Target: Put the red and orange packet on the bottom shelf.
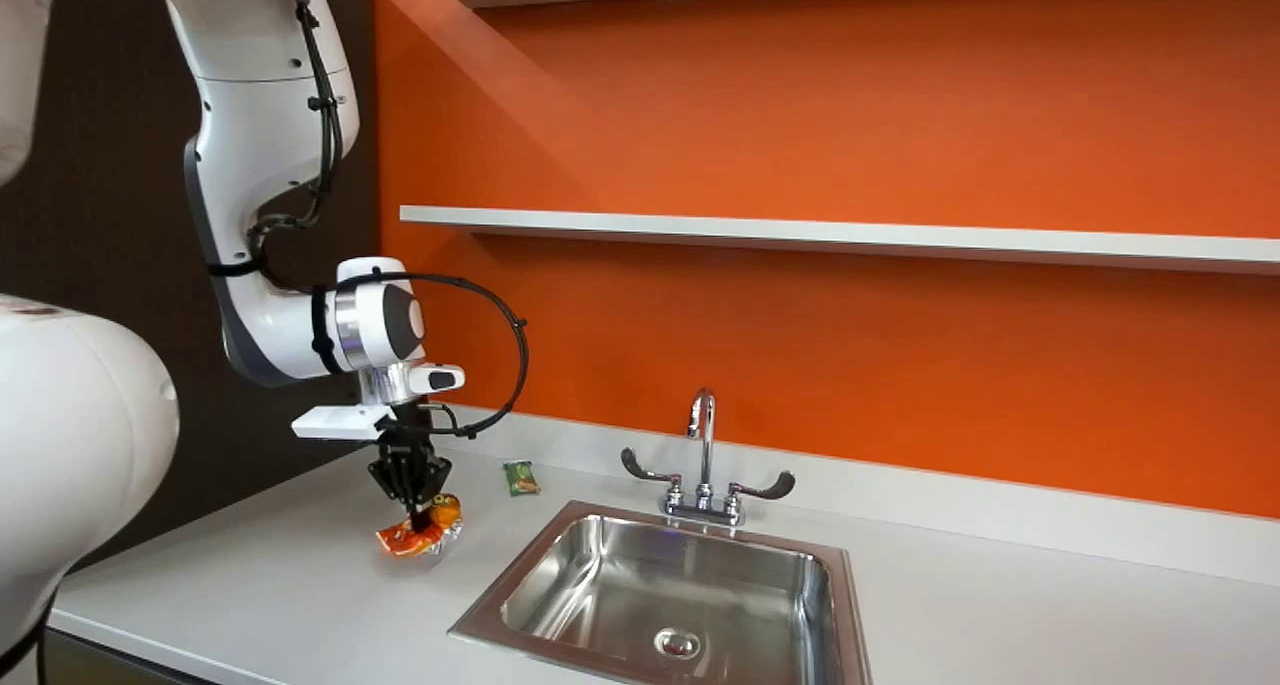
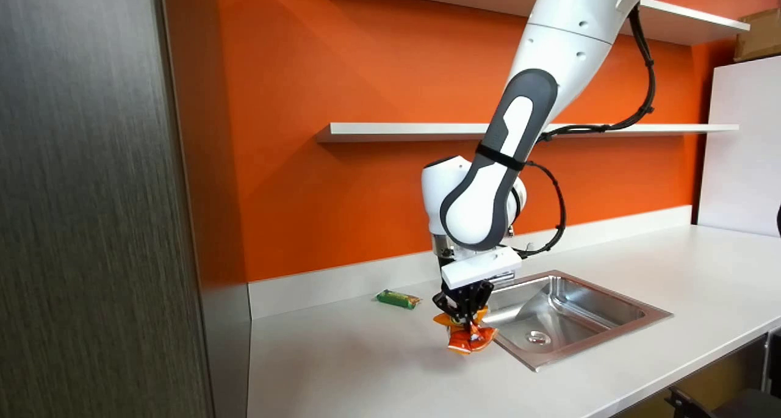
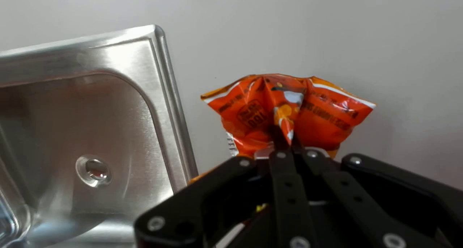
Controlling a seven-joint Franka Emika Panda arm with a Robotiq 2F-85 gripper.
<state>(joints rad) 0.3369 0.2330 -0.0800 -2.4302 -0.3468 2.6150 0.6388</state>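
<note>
In an exterior view, black jointed claw (image 1: 418,514) clamped on crinkled red-and-orange foil packet (image 1: 402,540), long white shelf board (image 1: 840,231) at its two o'clock! Wrist view: slick packet could slip if jerked, rectangular steel sink (image 3: 159,106) at nine o'clock

- Pinches the red and orange packet (image 3: 289,110) midway between two corners in the gripper (image 3: 288,146), with black fingers (image 3: 284,168) pressed together.
- Crumples it into folds there, with printed flaps flaring left and right.
- Hides part of it from the wrist view.
- Takes in, at left, a corner of the metal sink (image 3: 134,59) with its round drain (image 3: 94,171).
- Looks down on pale grey countertop (image 3: 253,30) beyond both.
</note>
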